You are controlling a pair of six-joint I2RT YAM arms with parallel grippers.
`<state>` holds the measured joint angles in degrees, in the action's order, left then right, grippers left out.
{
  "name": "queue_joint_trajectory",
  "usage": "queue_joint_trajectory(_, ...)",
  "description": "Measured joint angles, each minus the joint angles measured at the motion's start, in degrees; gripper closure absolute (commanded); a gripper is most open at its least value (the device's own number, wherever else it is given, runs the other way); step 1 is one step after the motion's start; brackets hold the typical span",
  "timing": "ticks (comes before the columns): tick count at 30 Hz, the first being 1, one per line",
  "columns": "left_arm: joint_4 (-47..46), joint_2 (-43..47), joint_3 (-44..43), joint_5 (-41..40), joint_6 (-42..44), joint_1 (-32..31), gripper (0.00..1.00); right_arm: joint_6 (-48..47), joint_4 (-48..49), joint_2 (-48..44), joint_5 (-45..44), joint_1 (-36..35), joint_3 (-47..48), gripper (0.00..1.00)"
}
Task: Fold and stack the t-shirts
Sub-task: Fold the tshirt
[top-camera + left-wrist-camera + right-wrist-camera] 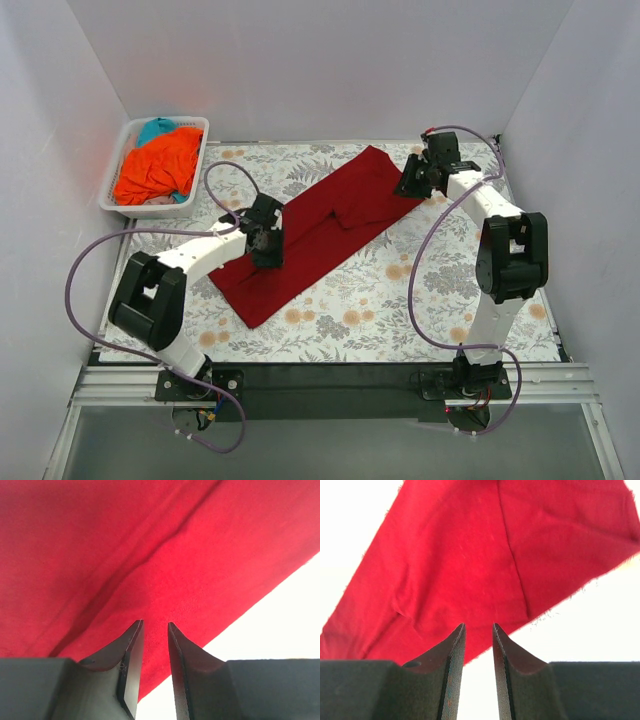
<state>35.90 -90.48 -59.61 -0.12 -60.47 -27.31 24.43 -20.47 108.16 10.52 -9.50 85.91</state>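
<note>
Orange t-shirt (155,172) in white basket (150,209)

White slotted basket (113,185) sits far-left, by left wall (50,150), far end on the floral cloth (400,310). Cloth covers the tabletop. Black strip (330,378) runs along near edge, w/ metal rail (570,385) at its ends.
</note>
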Motion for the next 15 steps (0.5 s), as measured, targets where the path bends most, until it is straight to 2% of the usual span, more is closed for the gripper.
queue_joint_trajectory(7, 1.7, -7.4, 0.3, -4.7, 0.1, -5.7, 0.80, -0.5, -0.7, -0.8, 0.1, 0.1, -4.4, 0.65)
queue_joint_trajectory(11, 1.9, -7.8, 0.1, -6.8, 0.2, -8.2, 0.81, -0.6, -1.1, -3.3, 0.1, 0.4, -6.8, 0.65)
queue_joint_trajectory(15, 3.3, -10.1, -2.4, -8.8, 0.0, -13.6, 0.83, -0.5, -1.3, -6.3, 0.0, 1.3, -8.9, 0.64)
